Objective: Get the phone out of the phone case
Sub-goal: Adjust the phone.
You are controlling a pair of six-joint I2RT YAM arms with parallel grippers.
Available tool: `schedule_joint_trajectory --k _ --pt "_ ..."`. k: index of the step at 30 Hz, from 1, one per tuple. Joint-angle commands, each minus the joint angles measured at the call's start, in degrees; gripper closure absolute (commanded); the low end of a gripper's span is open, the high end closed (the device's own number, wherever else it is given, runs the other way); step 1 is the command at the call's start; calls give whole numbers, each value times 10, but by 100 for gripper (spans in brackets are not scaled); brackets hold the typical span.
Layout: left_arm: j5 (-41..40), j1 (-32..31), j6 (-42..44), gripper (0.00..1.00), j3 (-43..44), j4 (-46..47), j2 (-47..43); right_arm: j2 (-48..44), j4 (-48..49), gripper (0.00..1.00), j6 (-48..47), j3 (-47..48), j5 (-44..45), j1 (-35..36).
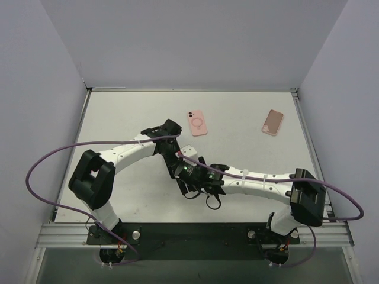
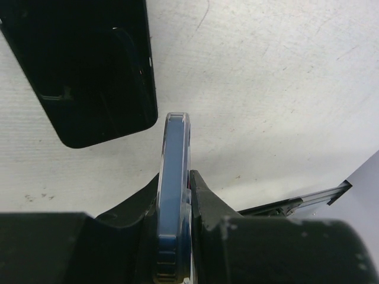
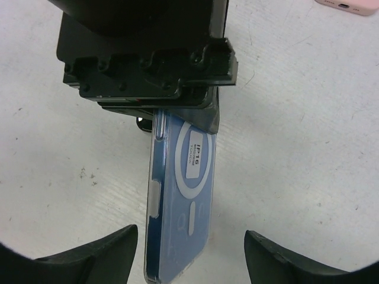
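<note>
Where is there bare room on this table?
Bare: the back-left stretch between the wall and the ringed pink case; the gap between it and the plain pink case. Crowded: the middle, where left gripper, right gripper, clear case and black phone bunch.

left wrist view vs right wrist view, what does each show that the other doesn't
Left wrist only: a black phone lying flat on the table, with the clear case seen edge-on. Right wrist only: the case's broad face with its white ring and label, the open right gripper, and a pink item at the top edge. Both: the case clamped in the left gripper.
</note>
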Motion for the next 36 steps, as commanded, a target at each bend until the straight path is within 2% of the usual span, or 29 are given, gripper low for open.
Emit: schedule_joint_trajectory --k 1,5,12,16,19,23,28,29,30,32,35,36 --pt "-31 -3 -43 100 39 -69 -2 28 -19 36 11 34 83 23" --pt "-41 -3 -48 100 49 -95 2 38 -26 51 21 40 119 35" --pt "-49 -3 -60 100 52 -108 4 73 -34 58 11 61 132 47" --pt "-53 -4 -64 100 53 -116 4 101 -44 66 14 76 142 55" --pt "-53 -4 -67 100 53 -120 5 115 -55 76 15 89 153 62" --pt "-52 -4 -65 100 54 -124 4 119 -65 100 18 95 167 64" --pt "-20 -3 -26 99 60 -102 14 116 -76 100 18 93 188 64" --pt "-10 -3 -21 95 60 -99 15 115 -78 100 19 92 190 63" --pt "-7 -3 -16 85 59 -94 15 114 -78 100 20 91 190 64" --pt "9 -3 -11 77 54 -77 13 110 -79 100 22 87 192 64" --pt "25 -2 -2 52 45 -50 2 104 -79 100 25 83 191 63" --pt "27 -2 1 50 41 -41 -6 104 -79 100 25 82 190 62"
